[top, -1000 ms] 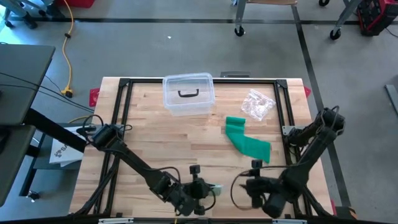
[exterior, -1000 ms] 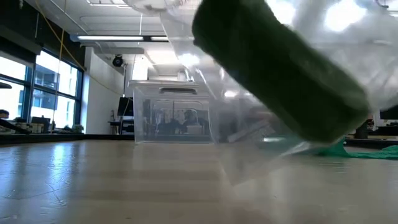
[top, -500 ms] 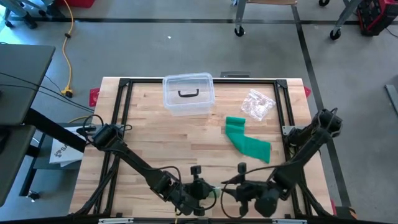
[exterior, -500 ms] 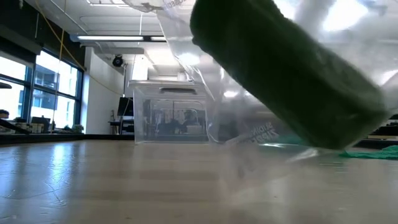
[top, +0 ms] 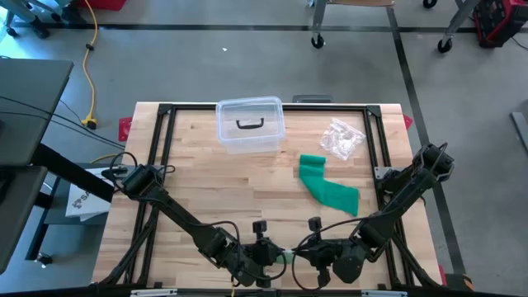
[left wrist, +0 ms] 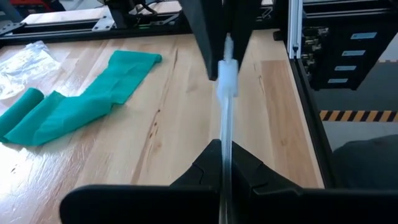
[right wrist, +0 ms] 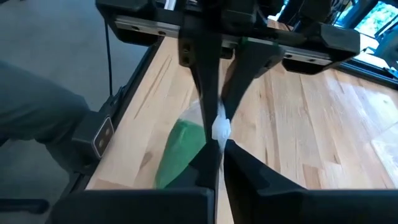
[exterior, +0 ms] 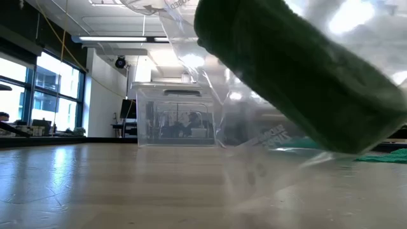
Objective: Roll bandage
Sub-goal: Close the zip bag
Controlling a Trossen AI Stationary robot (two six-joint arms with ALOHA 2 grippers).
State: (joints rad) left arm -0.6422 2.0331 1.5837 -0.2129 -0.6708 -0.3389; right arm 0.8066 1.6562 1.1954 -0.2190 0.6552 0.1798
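A clear plastic bag (exterior: 251, 152) with a dark green bandage roll (exterior: 299, 76) inside hangs over the table's near edge, close to the low camera. My left gripper (top: 275, 255) and my right gripper (top: 304, 254) face each other there, both shut on the bag's top. A loose teal bandage strip (top: 328, 188) lies flat and partly unrolled on the wood at the right of the table's middle. My left gripper (left wrist: 222, 163) pinches the bag's thin upper edge (left wrist: 225, 127) between its two fingers, coming from the table's left and slanting down. The bag with the roll hangs below, clear of the table. My right gripper (right wrist: 217, 155) pinches the same upper edge (right wrist: 219, 132) between its two fingers from the opposite side, slanting down, its fingertips close to the left gripper's. The green roll (right wrist: 180, 152) hangs in the bag below the fingers.
A clear lidded box (top: 250, 124) stands at the far side, left of the middle. A crumpled clear wrapper (top: 341, 138) lies at the far right. A black frame rail (top: 161, 157) borders the table; bare wood lies between the box and the grippers.
My right gripper has moved toward the table's left, up to my left gripper, turned its wrist, and shut on the bag's upper edge. The bag with the roll has swung slightly and still hangs clear.
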